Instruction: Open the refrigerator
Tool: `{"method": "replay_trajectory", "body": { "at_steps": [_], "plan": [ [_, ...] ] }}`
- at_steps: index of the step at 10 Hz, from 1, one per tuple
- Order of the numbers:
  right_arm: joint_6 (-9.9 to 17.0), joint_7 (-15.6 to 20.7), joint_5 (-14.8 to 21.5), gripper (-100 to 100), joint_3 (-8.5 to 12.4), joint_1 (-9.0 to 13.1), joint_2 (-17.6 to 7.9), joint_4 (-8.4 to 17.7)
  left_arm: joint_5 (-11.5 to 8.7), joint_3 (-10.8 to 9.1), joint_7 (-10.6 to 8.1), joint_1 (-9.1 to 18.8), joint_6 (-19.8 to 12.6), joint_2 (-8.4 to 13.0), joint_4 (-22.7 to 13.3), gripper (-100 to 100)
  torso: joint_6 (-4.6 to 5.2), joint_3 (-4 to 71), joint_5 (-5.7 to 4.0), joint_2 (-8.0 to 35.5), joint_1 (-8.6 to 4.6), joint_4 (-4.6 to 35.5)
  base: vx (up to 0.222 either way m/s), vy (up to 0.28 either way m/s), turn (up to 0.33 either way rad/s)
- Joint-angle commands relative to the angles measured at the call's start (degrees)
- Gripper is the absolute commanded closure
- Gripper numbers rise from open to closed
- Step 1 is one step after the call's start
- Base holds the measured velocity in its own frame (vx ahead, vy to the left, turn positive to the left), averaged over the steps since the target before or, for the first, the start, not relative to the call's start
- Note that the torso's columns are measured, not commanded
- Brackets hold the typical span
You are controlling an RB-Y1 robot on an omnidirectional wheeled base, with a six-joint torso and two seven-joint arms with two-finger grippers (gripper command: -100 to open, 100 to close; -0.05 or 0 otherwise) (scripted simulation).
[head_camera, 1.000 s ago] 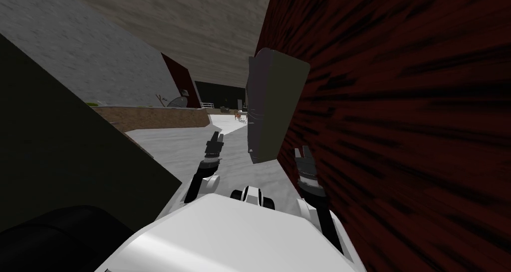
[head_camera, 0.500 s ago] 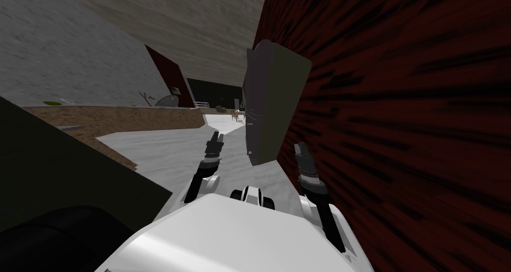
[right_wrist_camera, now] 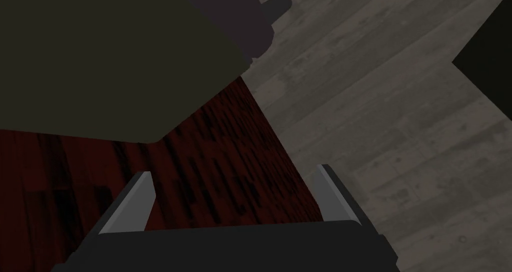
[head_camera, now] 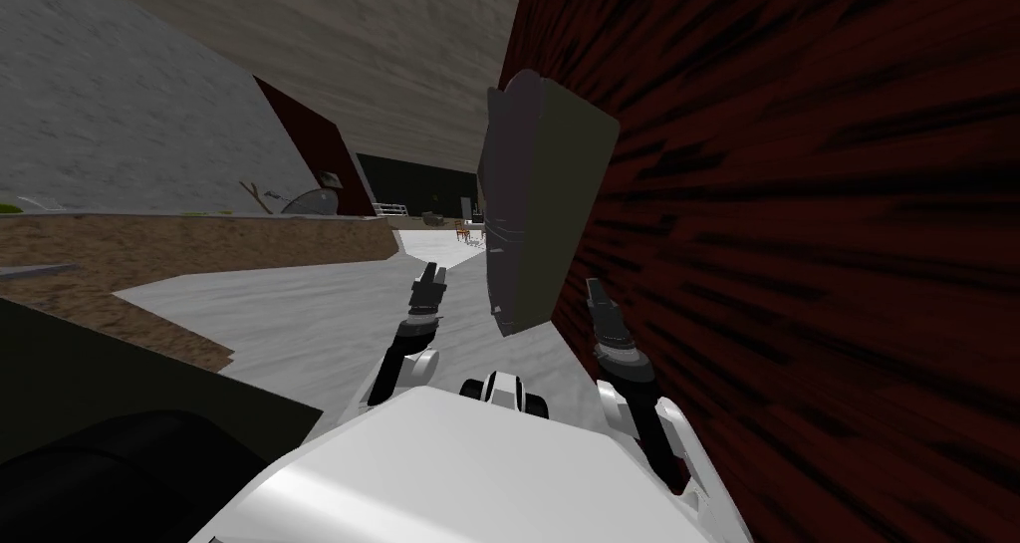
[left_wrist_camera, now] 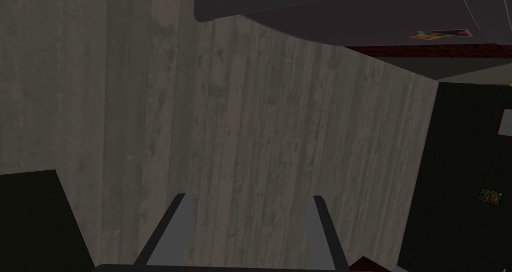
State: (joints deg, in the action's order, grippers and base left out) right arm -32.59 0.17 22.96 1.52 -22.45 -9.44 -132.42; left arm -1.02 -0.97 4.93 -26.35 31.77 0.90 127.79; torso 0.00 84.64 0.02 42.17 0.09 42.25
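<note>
Both arms sit low out front, holding nothing. The left gripper (head_camera: pixel 430 273) and right gripper (head_camera: pixel 596 290) each have their jaws spread wide, and the wrist views agree. The refrigerator (head_camera: pixel 543 198) stands just ahead, between the two. I'd say it's nearer the right gripper, which looks along its side. It's a tall upright box with its long axis vertical and rounded corners. The matte olive side is toward me, and the dark grey front with thin seams faces the open floor (head_camera: pixel 299 308). So the door side is leftward of the right jaws, and it looks shut. The refrigerator's far side backs onto the streaky dark red wall (head_camera: pixel 797 218).
</note>
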Motion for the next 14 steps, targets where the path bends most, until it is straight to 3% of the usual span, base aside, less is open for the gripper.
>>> {"method": "replay_trajectory", "body": {
  "at_steps": [1,14],
  "plan": [
    [-1.59,1.14,4.31,-100,0.45,1.44,-0.3,-0.91,0.0,0.0,0.0,0.01,0.0,0.0,0.0,0,-0.02,-0.05,-0.02,0.11,-0.11,0.02,0.085,0.058,-0.089],
    [-7.11,5.58,23.11,-100,2.0,7.91,-0.56,-4.02,0.0,0.0,0.0,0.01,0.0,0.0,0.0,0,0.0,-0.07,-0.03,0.11,-0.11,0.04,0.081,0.072,-0.086]
  ]
}}
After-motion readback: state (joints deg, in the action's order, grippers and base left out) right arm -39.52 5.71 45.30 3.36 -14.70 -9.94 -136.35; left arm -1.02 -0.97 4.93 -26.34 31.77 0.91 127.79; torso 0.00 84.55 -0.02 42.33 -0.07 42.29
